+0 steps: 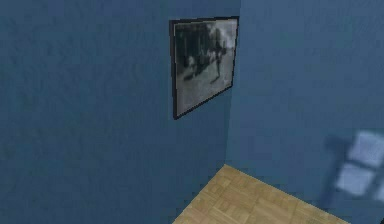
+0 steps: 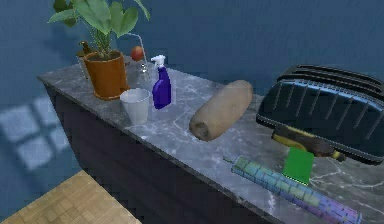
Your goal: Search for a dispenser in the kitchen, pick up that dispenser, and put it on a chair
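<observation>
A blue spray bottle [image 2: 160,88] with a white trigger head stands upright on a grey marble counter [image 2: 190,150] in the arm side view, left of the middle. Just behind it stands a clear bottle [image 2: 141,68] with a red top and a thin tube. A white cup [image 2: 135,105] sits right in front of the blue bottle, near the counter's front edge.
On the counter also stand a potted plant [image 2: 104,62] in an orange pot, a loaf of bread [image 2: 222,109], a dark toaster [image 2: 325,108], a green sponge [image 2: 297,163] and a long flat striped thing [image 2: 295,188]. The forward view faces a blue wall corner with a framed picture [image 1: 205,64] above wooden floor [image 1: 255,200].
</observation>
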You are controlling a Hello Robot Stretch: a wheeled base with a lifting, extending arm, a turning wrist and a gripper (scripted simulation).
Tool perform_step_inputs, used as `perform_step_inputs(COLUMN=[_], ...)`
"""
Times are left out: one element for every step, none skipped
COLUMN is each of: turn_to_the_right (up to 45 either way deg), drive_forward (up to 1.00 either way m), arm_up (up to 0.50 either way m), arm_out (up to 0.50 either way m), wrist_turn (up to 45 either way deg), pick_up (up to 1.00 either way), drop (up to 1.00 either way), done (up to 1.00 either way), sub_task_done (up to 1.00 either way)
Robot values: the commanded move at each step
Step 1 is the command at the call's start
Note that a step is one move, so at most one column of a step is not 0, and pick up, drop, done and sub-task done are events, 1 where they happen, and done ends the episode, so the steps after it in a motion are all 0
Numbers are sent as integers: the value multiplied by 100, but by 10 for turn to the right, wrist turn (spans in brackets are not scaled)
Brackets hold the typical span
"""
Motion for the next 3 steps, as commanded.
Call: perform_step_inputs(turn_to_the_right=[0,0,0], drive_forward=[0,0,0], arm_up=[50,38,0], arm_out=[0,0,50], wrist_turn=[0,0,0], pick_up=[0,0,0], drop=[0,0,0], done=[0,0,0], sub_task_done=[0,0,0])
